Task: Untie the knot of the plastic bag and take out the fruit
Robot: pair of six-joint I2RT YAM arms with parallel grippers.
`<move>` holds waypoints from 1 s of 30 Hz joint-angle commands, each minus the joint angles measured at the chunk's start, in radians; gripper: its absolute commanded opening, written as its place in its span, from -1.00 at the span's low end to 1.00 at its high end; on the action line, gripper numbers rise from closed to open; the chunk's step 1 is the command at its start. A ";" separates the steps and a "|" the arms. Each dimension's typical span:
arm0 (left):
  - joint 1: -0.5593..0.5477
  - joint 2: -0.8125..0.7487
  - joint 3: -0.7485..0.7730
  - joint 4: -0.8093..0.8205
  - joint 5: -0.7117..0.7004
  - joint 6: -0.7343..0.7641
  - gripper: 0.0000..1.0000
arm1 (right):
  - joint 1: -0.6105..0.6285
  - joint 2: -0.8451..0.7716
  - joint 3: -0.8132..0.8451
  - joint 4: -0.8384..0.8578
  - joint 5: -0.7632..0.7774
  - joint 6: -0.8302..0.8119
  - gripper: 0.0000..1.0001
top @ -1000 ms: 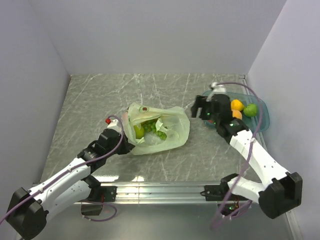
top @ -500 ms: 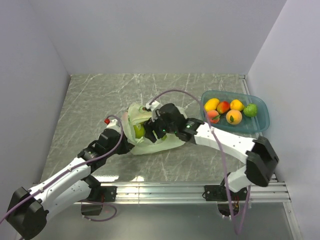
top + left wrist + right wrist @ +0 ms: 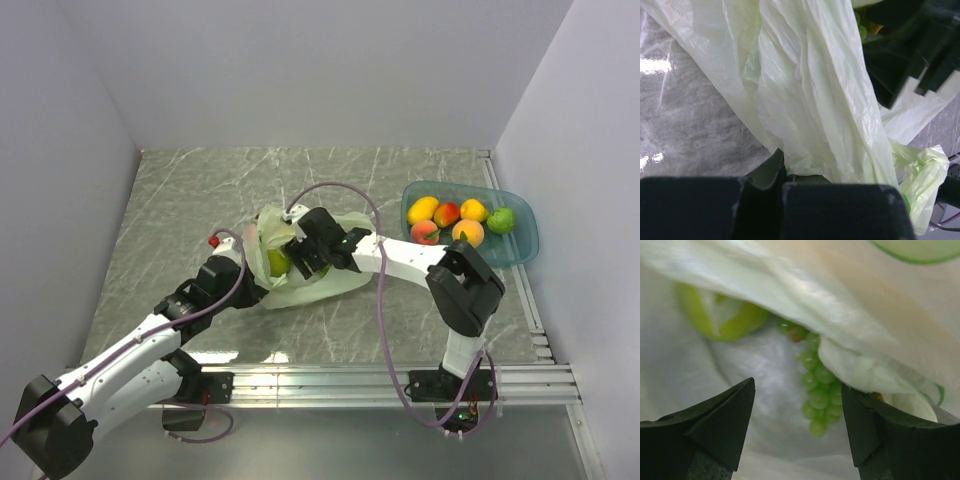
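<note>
The pale green plastic bag (image 3: 338, 281) lies open in the middle of the table; no knot shows. My left gripper (image 3: 252, 287) is shut on the bag's left edge; in the left wrist view the plastic (image 3: 810, 100) is pinched between the jaws (image 3: 782, 170). My right gripper (image 3: 298, 264) is open inside the bag's mouth. In the right wrist view its gripper (image 3: 798, 387) has the bunch of green grapes (image 3: 821, 395) lying in the bag between the open jaws, nearer the right finger and not gripped. A round green fruit (image 3: 720, 320) lies farther in; it also shows in the top view (image 3: 277, 262).
A blue tray (image 3: 520, 252) at the right back holds a yellow mango (image 3: 423, 209), a peach (image 3: 426, 232), a red-orange fruit (image 3: 446, 214), orange fruits and a green one (image 3: 501, 220). Grey walls close in the left, back and right.
My right arm swung from the tray over to the bag and pushed its open gripper into the bag's mouth. My left gripper held the bag's edge without moving.
</note>
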 commanded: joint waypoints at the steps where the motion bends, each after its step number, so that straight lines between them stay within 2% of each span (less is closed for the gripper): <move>1: -0.003 -0.011 0.038 0.004 0.003 -0.008 -0.99 | -0.019 0.030 0.029 0.046 0.053 -0.010 0.56; 7: -0.003 -0.011 0.038 0.002 0.010 -0.002 -0.99 | -0.033 0.101 0.034 0.064 0.050 -0.002 0.63; 10: -0.003 -0.006 0.036 0.005 0.010 -0.003 -0.99 | -0.031 0.115 0.019 0.073 0.016 -0.002 0.56; 13: -0.005 -0.002 0.033 0.008 0.011 -0.005 -0.99 | -0.033 0.096 -0.015 0.101 -0.004 0.027 0.19; 14: -0.005 -0.003 0.032 0.010 0.011 -0.005 -0.99 | -0.031 0.086 -0.023 0.102 -0.012 0.027 -0.18; 17: -0.003 -0.003 0.026 0.018 0.011 -0.008 -0.99 | -0.028 0.034 -0.052 0.104 -0.033 0.027 -0.79; 19: -0.005 0.000 0.026 0.022 0.010 -0.009 -0.99 | -0.030 -0.023 -0.075 0.103 -0.089 0.022 -1.00; 30: -0.005 0.024 0.027 0.041 -0.020 -0.025 -0.99 | -0.025 -0.327 -0.135 0.058 -0.260 0.039 -1.00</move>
